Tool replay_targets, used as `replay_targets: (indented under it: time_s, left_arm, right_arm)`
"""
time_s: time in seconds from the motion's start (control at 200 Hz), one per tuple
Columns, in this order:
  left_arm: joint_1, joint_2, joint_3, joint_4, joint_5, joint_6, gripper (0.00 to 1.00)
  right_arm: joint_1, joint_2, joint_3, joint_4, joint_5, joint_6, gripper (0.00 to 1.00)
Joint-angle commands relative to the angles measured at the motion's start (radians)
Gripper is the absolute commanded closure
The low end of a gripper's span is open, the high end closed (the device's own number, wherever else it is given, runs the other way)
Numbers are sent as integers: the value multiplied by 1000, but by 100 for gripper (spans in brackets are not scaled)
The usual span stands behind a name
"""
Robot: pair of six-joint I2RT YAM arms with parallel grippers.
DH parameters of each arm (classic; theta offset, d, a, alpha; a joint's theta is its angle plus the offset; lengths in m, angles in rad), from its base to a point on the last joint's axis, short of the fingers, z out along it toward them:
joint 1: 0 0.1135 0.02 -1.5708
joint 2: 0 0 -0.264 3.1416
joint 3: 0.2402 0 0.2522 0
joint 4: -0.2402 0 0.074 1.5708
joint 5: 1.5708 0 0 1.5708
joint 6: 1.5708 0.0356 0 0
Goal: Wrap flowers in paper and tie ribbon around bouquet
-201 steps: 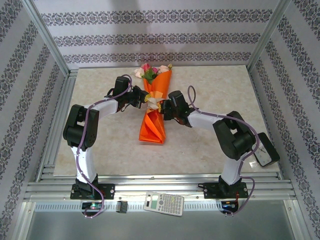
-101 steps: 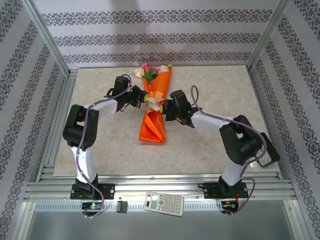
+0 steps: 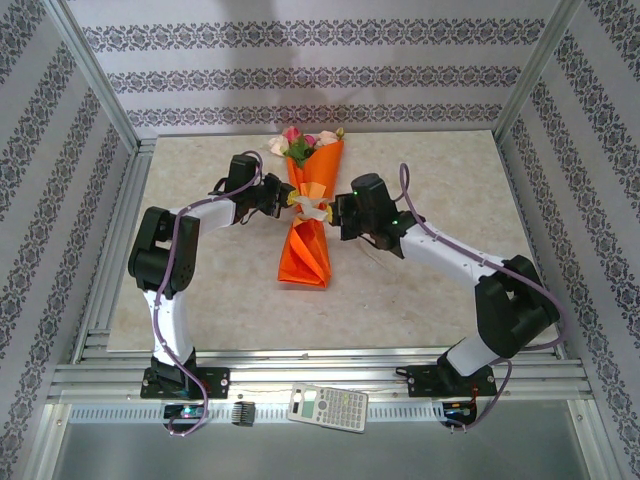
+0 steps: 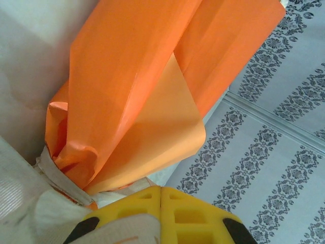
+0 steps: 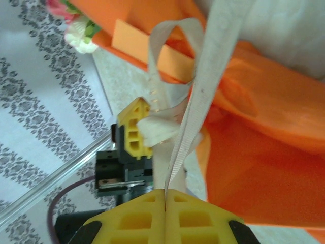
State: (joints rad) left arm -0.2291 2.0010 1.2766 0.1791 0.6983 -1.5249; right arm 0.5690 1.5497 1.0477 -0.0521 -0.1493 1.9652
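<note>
Right wrist view: your right gripper (image 5: 165,193) and left gripper (image 5: 143,127) each pinch the ribbon (image 5: 200,101). It looks limp and light, and the paper (image 5: 264,168) likely crushes easily. Pull gently.

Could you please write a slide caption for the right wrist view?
The right hand, shut on the taut ribbon beside the bouquet, faces the left hand pinching the ribbon's loop.

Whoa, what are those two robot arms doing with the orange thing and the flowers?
They are tying up a bouquet that lies on the table. The pink and cream flowers are already wrapped in orange paper. A pale ribbon goes around the narrow middle. The left end effector and the right end effector each pinch a piece of the ribbon, one on each side of the bouquet.
</note>
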Motion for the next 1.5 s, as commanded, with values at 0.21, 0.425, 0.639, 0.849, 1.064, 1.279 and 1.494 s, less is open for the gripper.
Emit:
replay_targets:
  time_s: [0.21, 0.425, 0.639, 0.849, 1.064, 1.279, 1.494]
  left_arm:
    - [22, -8, 3, -30, -8, 32, 100]
    - [33, -18, -1, -49, -14, 45, 100]
    - [30, -31, -3, -61, -10, 40, 100]
    - [20, -54, -29, -98, -5, 43, 100]
    - [6, -60, -45, -79, -6, 23, 100]
    - [5, -63, -34, -87, -8, 25, 100]
    - [5, -62, -24, -87, -6, 27, 100]
  right_arm:
    - [-108, 96, -3, -20, -56, -78, 100]
    - [-142, 249, 73, 6, -91, -96, 100]
    - [-152, 399, 194, 71, -131, -75, 100]
    - [-155, 425, 231, 89, -181, -81, 90]
    - [-150, 331, 149, 80, -195, -79, 67]
    - [-130, 184, 77, 60, -159, -77, 52]
    - [-101, 259, 204, 70, -192, -60, 58]
